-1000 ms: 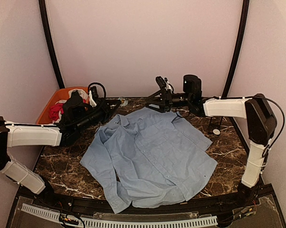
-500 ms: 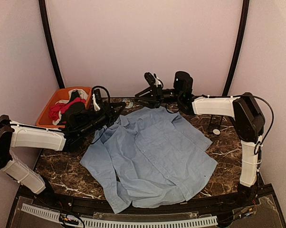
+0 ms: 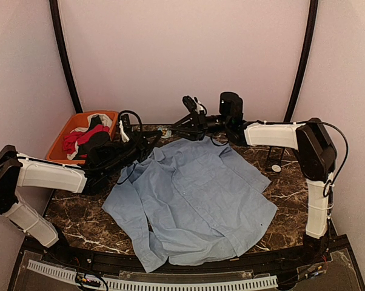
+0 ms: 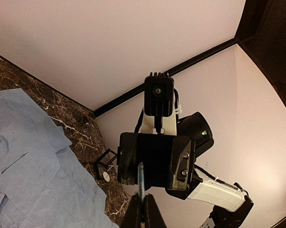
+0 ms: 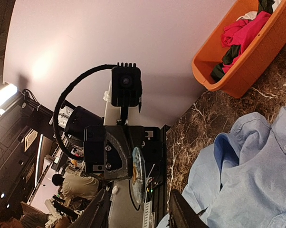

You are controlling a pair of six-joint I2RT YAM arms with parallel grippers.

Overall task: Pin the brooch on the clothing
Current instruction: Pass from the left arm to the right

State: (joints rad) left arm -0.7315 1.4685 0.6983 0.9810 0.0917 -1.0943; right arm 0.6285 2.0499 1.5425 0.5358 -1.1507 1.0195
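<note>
The light blue shirt, the clothing, lies spread flat on the dark marble table; it also shows in the wrist views. Above the collar at the back, my left gripper is shut on the brooch, a thin round disc seen edge-on. My right gripper faces it head-on. Its fingers stand apart on either side of the disc, with a gap showing on both sides. The brooch shows as a small pale disc between the grippers in the top view.
An orange bin holding red, black and white garments stands at the back left. A small black stand with a white disc sits right of the shirt. Pale walls close in the back and sides.
My right gripper has travelled left to meet the left gripper, and its fingers have narrowed around the brooch. The left gripper has shifted slightly right, still shut on the brooch.
</note>
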